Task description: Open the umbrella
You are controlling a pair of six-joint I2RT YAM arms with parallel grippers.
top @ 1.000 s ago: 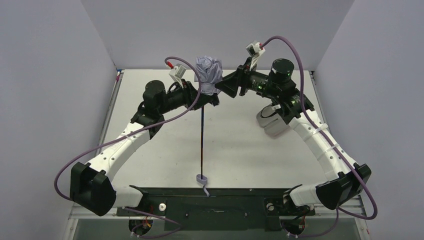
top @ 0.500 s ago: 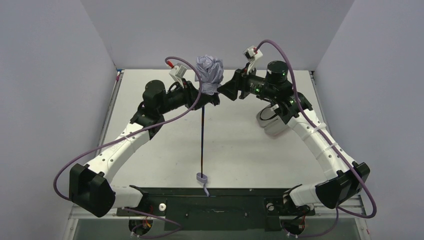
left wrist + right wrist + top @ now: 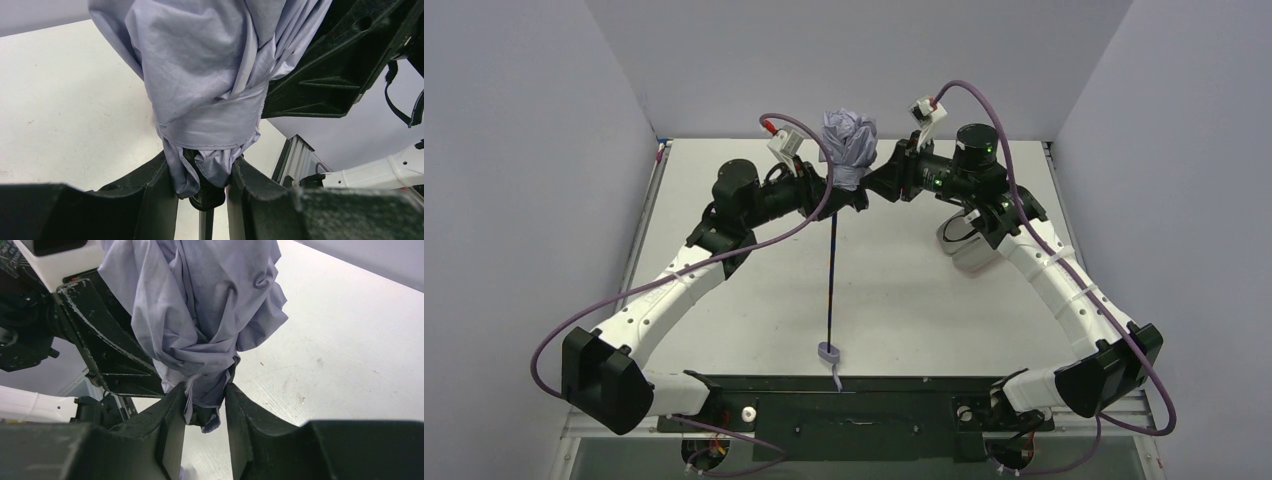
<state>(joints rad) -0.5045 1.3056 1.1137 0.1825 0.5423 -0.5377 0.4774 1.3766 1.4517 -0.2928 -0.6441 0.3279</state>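
The umbrella stands upright above the table, its pale lavender canopy (image 3: 848, 145) bunched and wrapped by its strap, the thin black shaft (image 3: 830, 280) hanging down to the small lavender handle (image 3: 828, 353) near the front edge. My left gripper (image 3: 849, 196) is shut on the canopy's lower end from the left; in the left wrist view the gripper (image 3: 202, 172) pinches fabric (image 3: 210, 75) and the black runner. My right gripper (image 3: 871, 183) is shut on the same lower end from the right; in the right wrist view the gripper (image 3: 205, 400) has fabric (image 3: 200, 305) between its jaws.
A pale oblong sleeve (image 3: 969, 245) lies on the white table (image 3: 904, 300) under the right arm. Grey walls close in the sides and back. A black base plate (image 3: 844, 405) runs along the near edge.
The right gripper has moved down, closed in on the canopy's lower end and shut on it. The umbrella and left gripper have shifted slightly right.
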